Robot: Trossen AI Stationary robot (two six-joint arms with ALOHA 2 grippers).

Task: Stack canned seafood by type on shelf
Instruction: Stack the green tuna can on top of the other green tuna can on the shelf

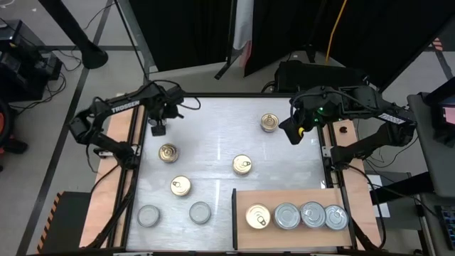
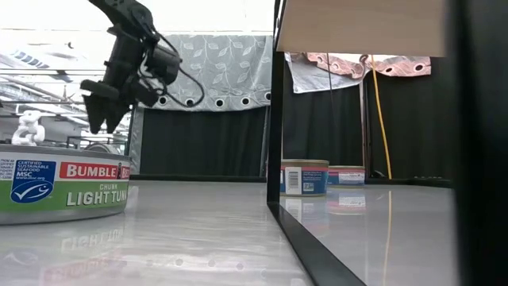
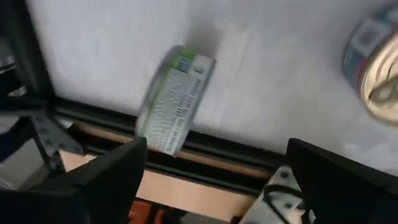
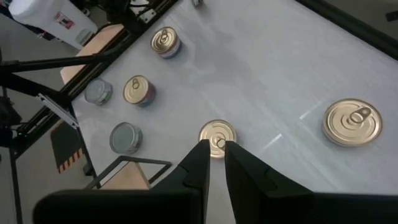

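From my low view the shelf [image 2: 361,28] is cut off at the top edge, and the near tuna can [image 2: 63,191] runs off the left edge, its label clipped. On my left wrist feed the green-labelled can [image 3: 174,102] is smeared with blur, so I cannot read its print, and a gold-topped can [image 3: 376,68] is cut by the right edge.

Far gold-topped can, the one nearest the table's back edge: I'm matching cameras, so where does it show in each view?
High view: far gold-topped can, upper middle, right of centre.
Low view: probably the smaller distant can; not certain.
Left wrist view: not in it.
Right wrist view: right side.
Shared landmark: central gold can.
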